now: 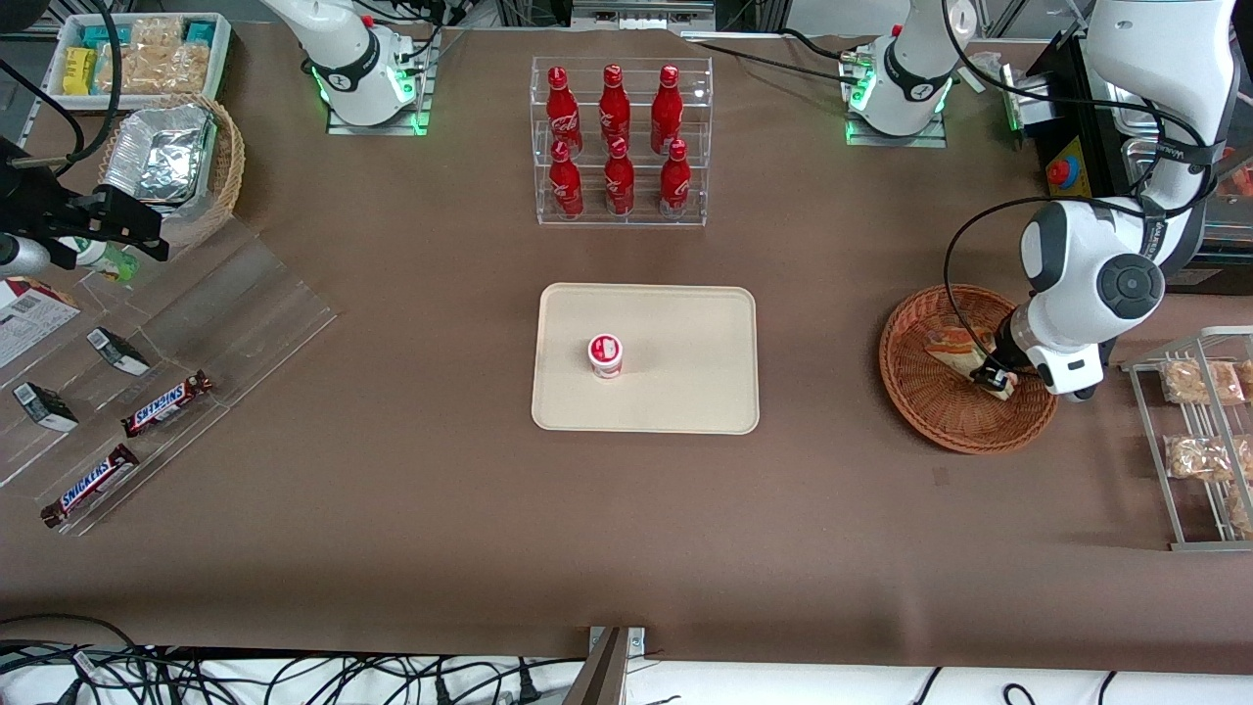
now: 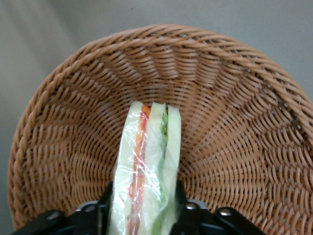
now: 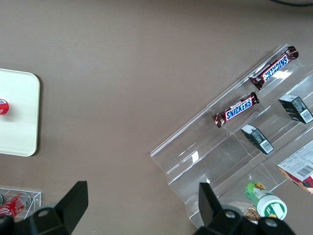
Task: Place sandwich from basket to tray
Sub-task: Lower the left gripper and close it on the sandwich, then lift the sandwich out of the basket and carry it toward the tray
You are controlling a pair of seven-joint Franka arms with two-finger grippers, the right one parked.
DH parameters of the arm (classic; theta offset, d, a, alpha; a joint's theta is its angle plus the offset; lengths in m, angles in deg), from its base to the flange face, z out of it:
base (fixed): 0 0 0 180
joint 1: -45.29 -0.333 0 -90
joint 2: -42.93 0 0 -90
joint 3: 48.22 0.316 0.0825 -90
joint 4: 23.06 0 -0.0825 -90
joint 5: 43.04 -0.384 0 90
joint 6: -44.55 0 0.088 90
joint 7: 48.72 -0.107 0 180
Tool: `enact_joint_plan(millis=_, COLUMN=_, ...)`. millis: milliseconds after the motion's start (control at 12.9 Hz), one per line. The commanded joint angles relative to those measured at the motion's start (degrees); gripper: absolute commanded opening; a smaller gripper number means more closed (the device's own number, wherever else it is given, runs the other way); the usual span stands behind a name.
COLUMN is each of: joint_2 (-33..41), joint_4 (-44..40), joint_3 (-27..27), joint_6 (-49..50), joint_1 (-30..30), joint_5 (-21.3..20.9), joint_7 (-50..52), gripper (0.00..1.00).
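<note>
The clear-wrapped sandwich (image 1: 948,345) (image 2: 149,156) lies in the round reddish-brown wicker basket (image 1: 915,397) (image 2: 234,122) toward the working arm's end of the table. My gripper (image 1: 998,377) (image 2: 143,208) is down inside the basket, shut on the sandwich, one black finger (image 2: 105,198) pressed against each bread face. The wedge's red and green filling edge faces the wrist camera. The cream-beige tray (image 1: 685,392) (image 3: 17,112) lies flat at the table's middle, apart from the basket.
A small red-and-white cup (image 1: 605,355) stands on the tray. A clear rack of red bottles (image 1: 621,142) stands farther from the front camera than the tray. A wire rack of bagged snacks (image 1: 1199,441) sits beside the basket. An acrylic shelf with Snickers bars (image 1: 166,401) lies toward the parked arm's end.
</note>
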Motion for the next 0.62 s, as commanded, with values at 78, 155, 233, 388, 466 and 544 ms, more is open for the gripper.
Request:
enact_joint_plan(millis=78, joint_2=1.88, joint_4=-5.68, joint_3=-1.00, joint_6=12.28, joint_1=0.63, joint_5=-4.44, joint_7=-1.67, gripper=0.41)
enact_joint_plan(millis=155, joint_2=1.88, joint_4=-7.96, joint_3=-1.35, joint_6=15.53, joint_1=0.63, joint_5=-4.45, joint_7=-3.42, gripper=0.41)
enact_joint_plan(millis=233, joint_2=1.88, joint_4=-10.60, joint_3=-1.61, joint_6=19.57, joint_1=0.80, joint_5=-4.45, joint_7=-5.96, gripper=0.41)
enact_joint_plan(millis=388, joint_2=1.79, joint_4=-17.18, joint_3=-4.76, joint_6=28.35, joint_1=0.81, joint_5=-4.45, joint_7=-10.19, gripper=0.41)
enact_joint_plan(millis=466, joint_2=1.79, joint_4=-20.00, joint_3=-6.52, joint_6=31.53, joint_1=0.98, joint_5=-4.45, joint_7=-11.25, gripper=0.41)
enact_joint_plan(millis=544, joint_2=1.79, joint_4=-22.55, joint_3=-8.80, joint_6=33.48, joint_1=0.89, joint_5=-4.45, joint_7=-12.56, gripper=0.41)
